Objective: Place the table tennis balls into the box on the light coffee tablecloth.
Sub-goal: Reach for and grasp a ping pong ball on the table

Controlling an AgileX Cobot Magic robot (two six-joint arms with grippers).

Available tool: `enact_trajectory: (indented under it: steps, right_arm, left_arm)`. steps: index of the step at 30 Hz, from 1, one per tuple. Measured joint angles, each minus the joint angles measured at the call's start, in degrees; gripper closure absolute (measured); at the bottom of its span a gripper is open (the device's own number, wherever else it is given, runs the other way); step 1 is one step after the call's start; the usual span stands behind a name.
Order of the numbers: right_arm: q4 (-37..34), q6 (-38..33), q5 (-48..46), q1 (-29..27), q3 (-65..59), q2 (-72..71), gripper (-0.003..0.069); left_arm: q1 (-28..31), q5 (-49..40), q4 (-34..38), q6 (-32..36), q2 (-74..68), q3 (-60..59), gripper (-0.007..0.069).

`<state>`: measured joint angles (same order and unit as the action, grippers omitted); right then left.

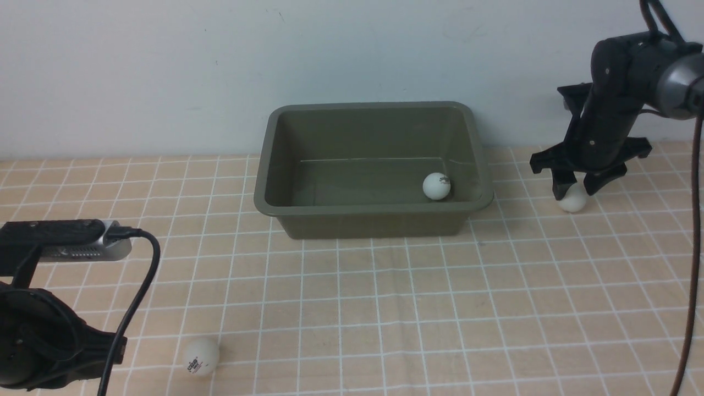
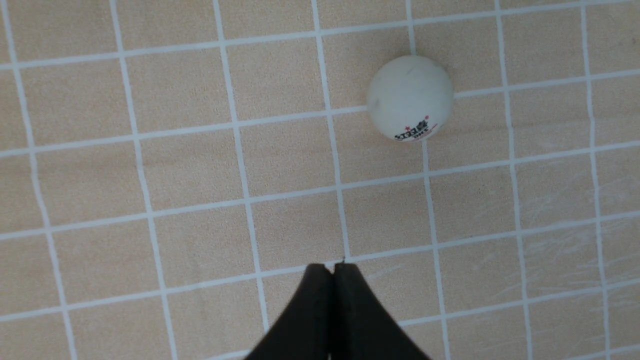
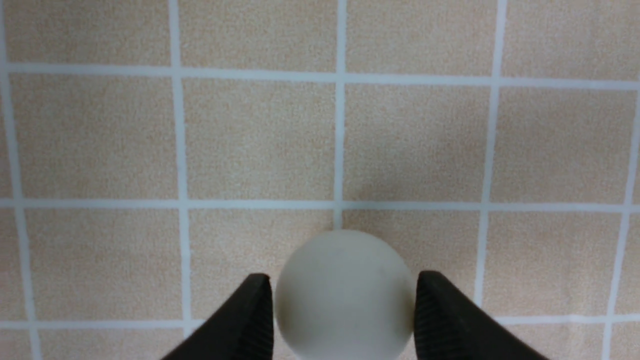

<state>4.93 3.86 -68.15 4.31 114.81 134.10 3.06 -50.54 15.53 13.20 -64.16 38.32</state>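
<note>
The right-hand ball (image 3: 345, 300) is seen on the tablecloth (image 3: 250, 140), right of the box (image 1: 374, 223) and apart from it. It is centred between the right gripper (image 3: 345, 279) fingers, both apparently pressed to its sides. The left gripper (image 2: 332, 272) is seen closed and empty, the near ball (image 2: 410, 97) ahead of it.

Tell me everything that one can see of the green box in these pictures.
The box is a rectangular olive-green tub, plastic by its look, with rounded corners, a flared rim and sloping walls. It stands upright and open on the checked tablecloth, close before the pale wall. One white ball with a dark logo lies on its floor, near the right front corner. Nothing else touches it.
</note>
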Motion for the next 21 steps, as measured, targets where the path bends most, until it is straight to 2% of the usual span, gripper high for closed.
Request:
enact_trajectory:
  steps: [8,21]
  right_arm:
    - [-0.7,-0.4,0.0,0.0,0.0,0.0,0.0351]
    - [-0.8,-0.8,-2.4,0.0,1.5,0.1,0.0353]
  left_arm:
    - [0.0,0.0,0.0,0.0,0.0,0.0,0.0693]
    - [0.0,0.0,0.0,0.0,0.0,0.0,0.0693]
